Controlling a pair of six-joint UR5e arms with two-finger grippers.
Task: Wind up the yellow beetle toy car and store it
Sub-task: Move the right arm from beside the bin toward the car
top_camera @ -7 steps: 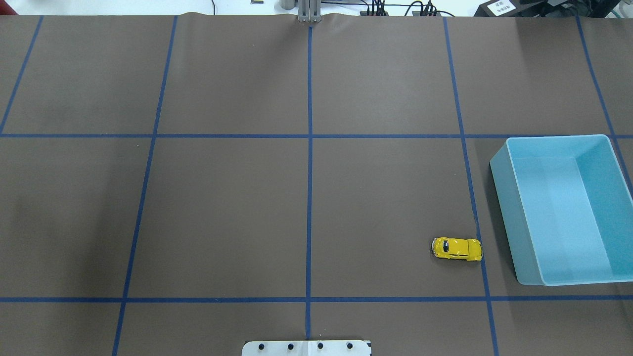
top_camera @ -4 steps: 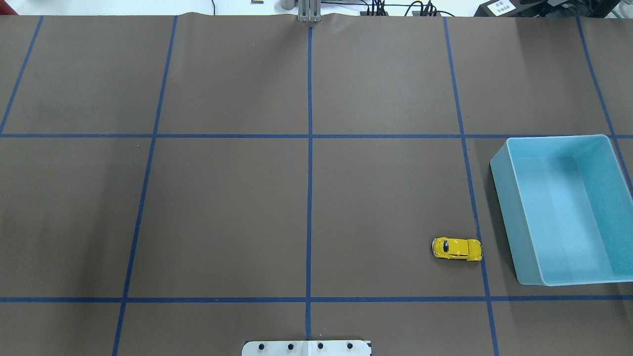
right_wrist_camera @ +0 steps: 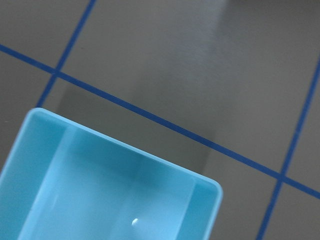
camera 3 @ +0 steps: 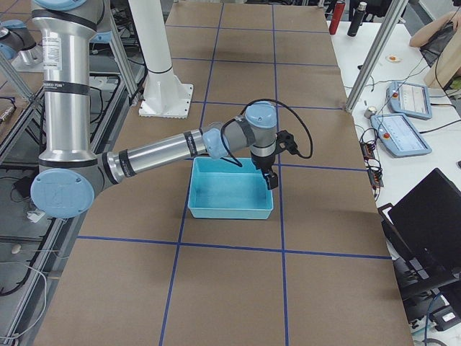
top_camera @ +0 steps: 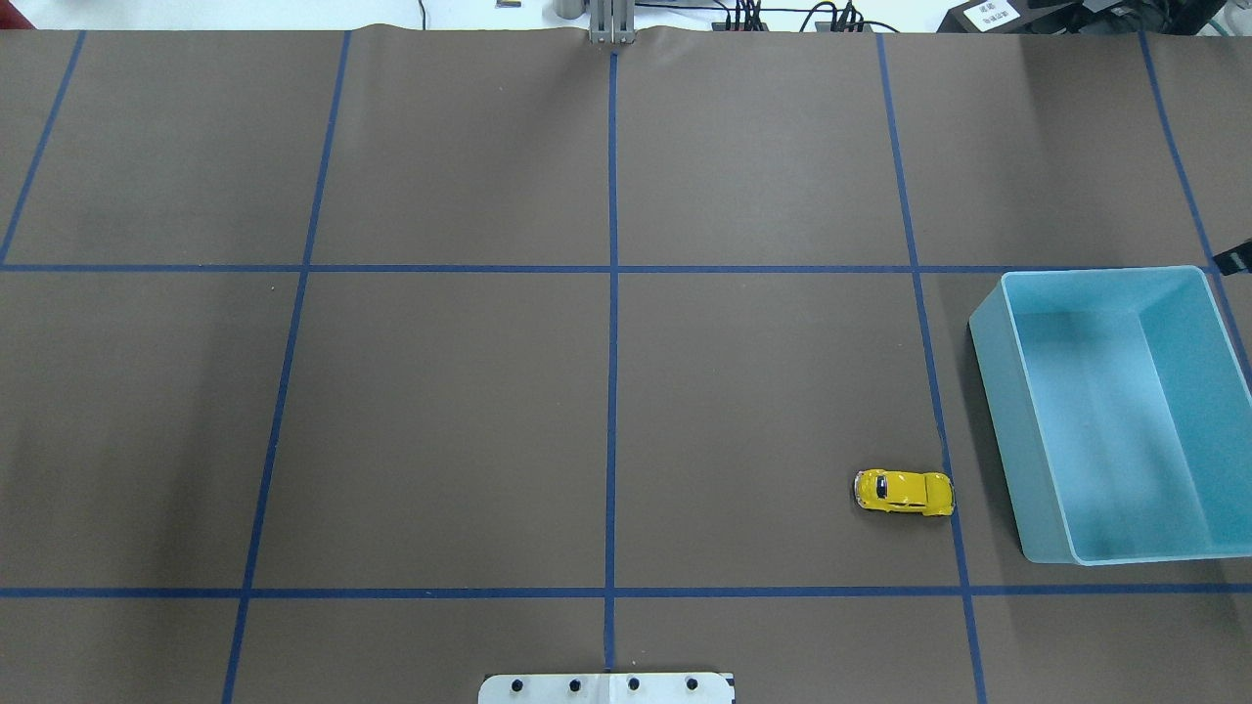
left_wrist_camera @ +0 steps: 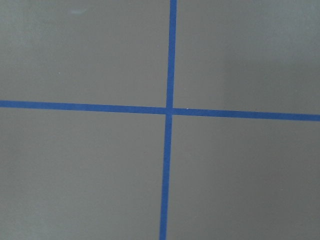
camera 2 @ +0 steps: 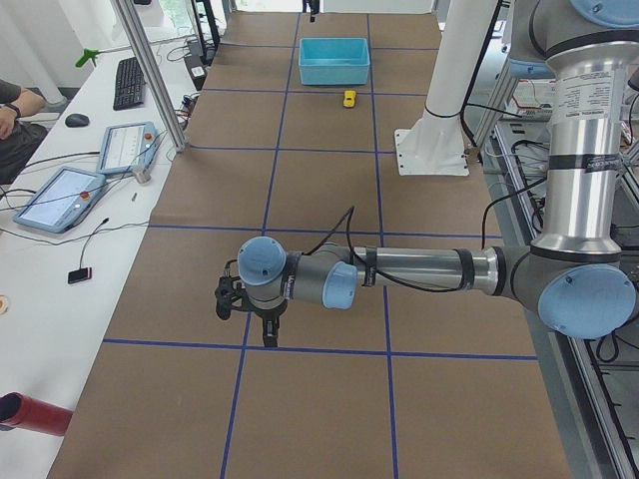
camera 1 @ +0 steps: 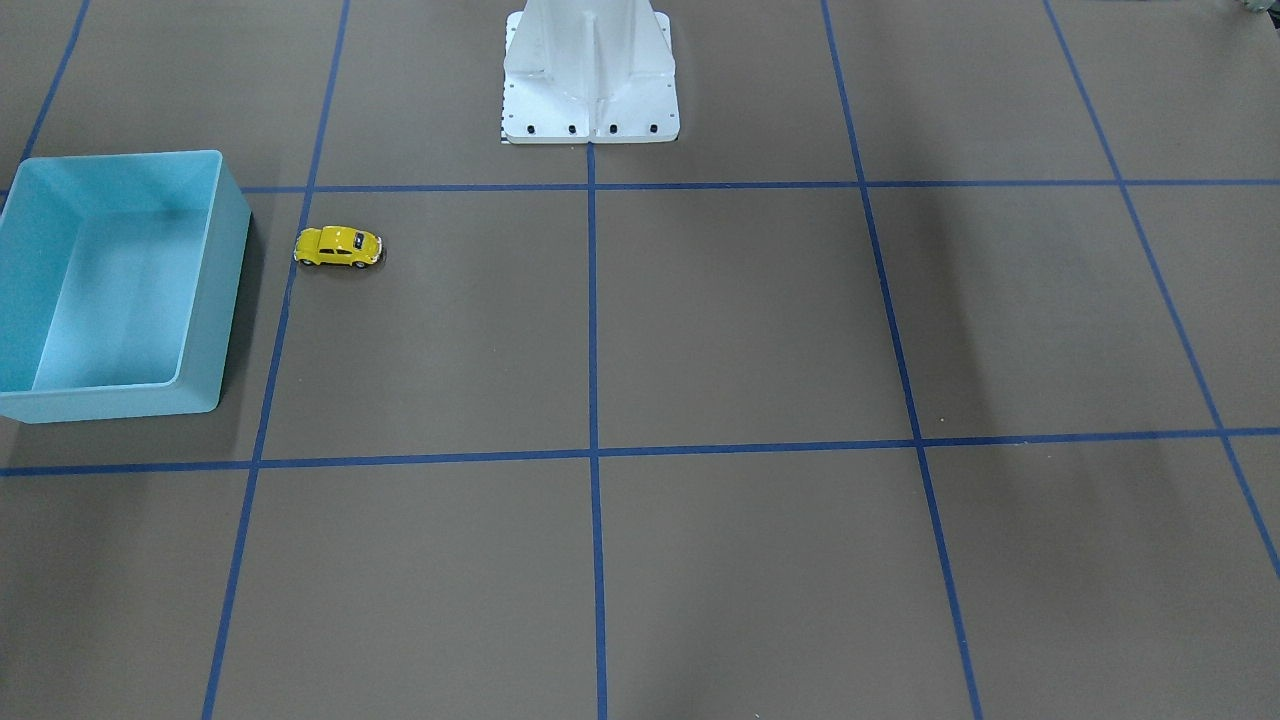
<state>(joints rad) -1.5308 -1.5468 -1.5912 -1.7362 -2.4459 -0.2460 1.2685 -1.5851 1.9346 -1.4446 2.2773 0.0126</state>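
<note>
arms [camera 2: 419,269]: silver tubes, pale-blue joint caps | cable [camera 2: 350,210]: black, looped | pedestal [camera 1: 590,70]: white, black screws

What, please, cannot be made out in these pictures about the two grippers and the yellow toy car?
Left gripper: shows only in the exterior left view, small; open or shut unclear.
Right gripper: by a corner of the light blue bin in the exterior right view, cut off by the overhead view's edge; state unclear.
Yellow beetle toy car: underside hidden in every view; too small in the exterior left view for detail.
</note>
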